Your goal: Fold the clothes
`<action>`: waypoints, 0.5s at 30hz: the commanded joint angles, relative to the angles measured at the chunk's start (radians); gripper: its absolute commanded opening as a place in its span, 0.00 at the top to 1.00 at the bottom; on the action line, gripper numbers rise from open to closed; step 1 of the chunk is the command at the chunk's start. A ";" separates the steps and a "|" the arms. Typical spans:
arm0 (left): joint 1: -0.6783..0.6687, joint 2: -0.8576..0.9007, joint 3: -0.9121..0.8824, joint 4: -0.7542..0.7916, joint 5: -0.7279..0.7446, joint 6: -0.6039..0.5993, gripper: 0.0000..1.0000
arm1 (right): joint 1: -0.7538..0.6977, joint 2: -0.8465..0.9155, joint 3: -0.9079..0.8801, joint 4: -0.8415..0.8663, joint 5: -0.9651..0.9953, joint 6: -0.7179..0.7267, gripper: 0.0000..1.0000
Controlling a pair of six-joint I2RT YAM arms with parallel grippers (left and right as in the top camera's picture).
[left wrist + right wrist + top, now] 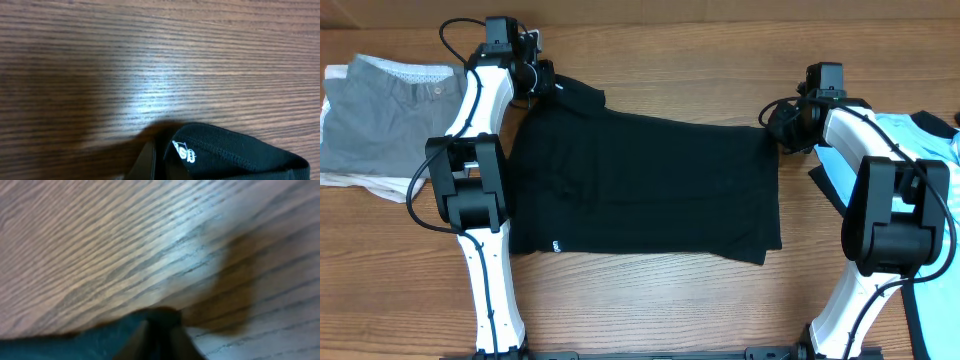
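A large black shirt lies spread flat across the table middle, a small white print near its front left corner. My left gripper is at its far left corner, shut on the cloth; in the left wrist view the black hem with a white tag sits between the fingers. My right gripper is at the far right corner, closing on the black cloth between its fingers. A light blue, black-trimmed shirt lies at the right, partly under the right arm.
Grey shorts on white cloth lie at the far left. Both arm bases stand at the table's front edge. Bare wooden table shows behind the black shirt.
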 commanded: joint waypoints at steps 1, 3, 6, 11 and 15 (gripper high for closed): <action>-0.014 0.018 0.023 0.016 0.002 -0.028 0.96 | 0.004 0.010 0.007 0.010 0.034 0.035 0.94; -0.014 0.018 0.038 0.014 0.022 -0.068 0.96 | 0.002 0.010 0.008 0.005 0.064 0.055 0.96; -0.012 0.018 0.047 0.014 0.085 -0.086 0.96 | 0.001 0.009 0.008 -0.005 0.081 0.091 0.96; -0.005 0.018 0.100 -0.082 0.099 -0.094 0.96 | 0.001 0.008 0.008 -0.009 0.082 0.102 0.96; 0.002 0.018 0.166 -0.192 0.099 -0.094 0.96 | -0.006 0.008 0.008 -0.010 0.081 0.114 0.96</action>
